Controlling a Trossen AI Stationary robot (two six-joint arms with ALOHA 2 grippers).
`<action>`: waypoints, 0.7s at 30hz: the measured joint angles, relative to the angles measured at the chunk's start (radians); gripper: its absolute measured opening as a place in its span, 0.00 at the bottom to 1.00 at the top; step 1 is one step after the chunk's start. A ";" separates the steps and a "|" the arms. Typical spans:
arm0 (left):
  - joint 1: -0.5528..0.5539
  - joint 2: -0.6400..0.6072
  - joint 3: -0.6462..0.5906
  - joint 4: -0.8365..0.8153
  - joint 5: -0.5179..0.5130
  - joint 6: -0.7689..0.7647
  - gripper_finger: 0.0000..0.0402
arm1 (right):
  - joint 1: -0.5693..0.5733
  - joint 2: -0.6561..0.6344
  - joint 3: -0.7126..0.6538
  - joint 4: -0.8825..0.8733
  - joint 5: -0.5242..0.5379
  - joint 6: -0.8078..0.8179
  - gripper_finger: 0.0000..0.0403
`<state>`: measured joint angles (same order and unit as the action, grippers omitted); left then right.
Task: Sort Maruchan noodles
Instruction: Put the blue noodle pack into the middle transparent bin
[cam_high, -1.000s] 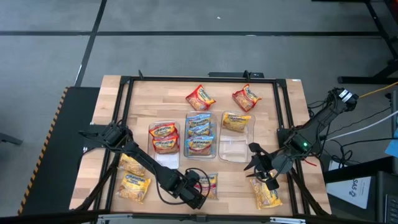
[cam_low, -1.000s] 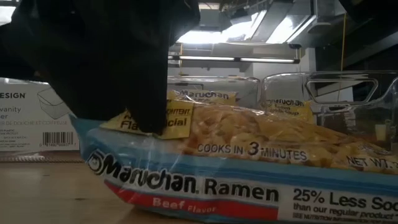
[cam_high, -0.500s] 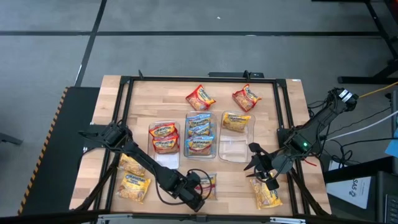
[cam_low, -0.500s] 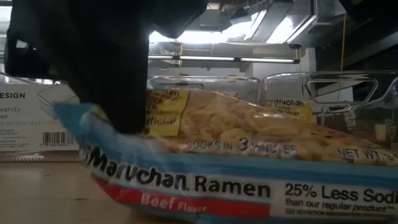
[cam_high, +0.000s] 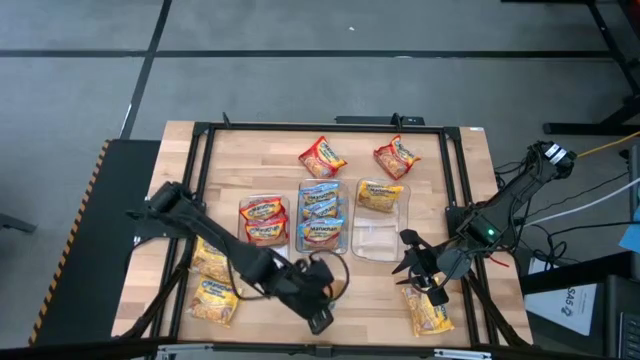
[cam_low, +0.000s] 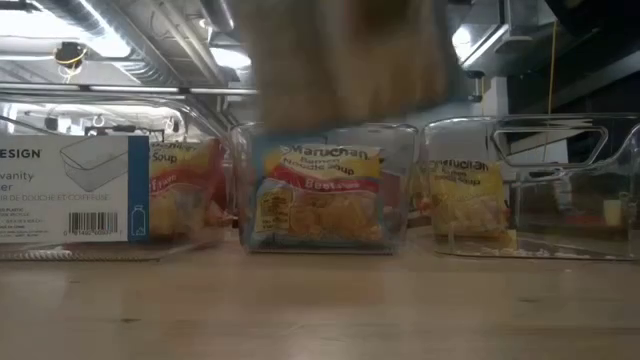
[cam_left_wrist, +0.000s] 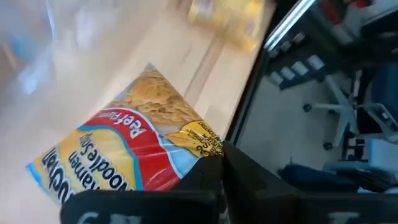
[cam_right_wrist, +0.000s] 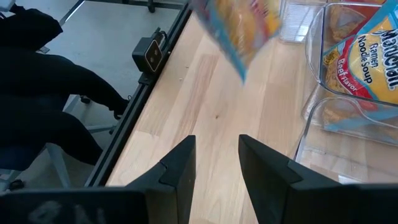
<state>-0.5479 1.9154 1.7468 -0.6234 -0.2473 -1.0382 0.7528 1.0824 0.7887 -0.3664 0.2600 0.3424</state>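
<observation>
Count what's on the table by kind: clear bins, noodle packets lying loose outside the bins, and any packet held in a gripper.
Bins: 3
Loose packets: 5
Packet in the left gripper: 1
Total: 9

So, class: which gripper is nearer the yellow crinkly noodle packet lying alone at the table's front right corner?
Right gripper, directly above that packet; left gripper is farther left.

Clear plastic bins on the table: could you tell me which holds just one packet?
The right-hand clear bin: one yellow noodle packet lies in it; the middle bin and left bin hold several.
</observation>
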 joint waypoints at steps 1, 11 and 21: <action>0.007 -0.014 0.014 0.002 -0.022 0.046 0.00 | 0.000 0.000 0.000 -0.001 0.000 0.000 0.31; 0.094 -0.108 0.116 -0.202 -0.103 0.204 0.00 | 0.000 0.000 0.000 -0.002 0.000 0.000 0.31; 0.242 -0.068 0.121 -0.340 -0.081 0.434 0.00 | 0.000 0.000 0.000 -0.003 0.021 -0.006 0.31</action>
<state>-0.3055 1.8478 1.8675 -0.9639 -0.3280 -0.6037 0.7528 1.0824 0.7887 -0.3691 0.2811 0.3367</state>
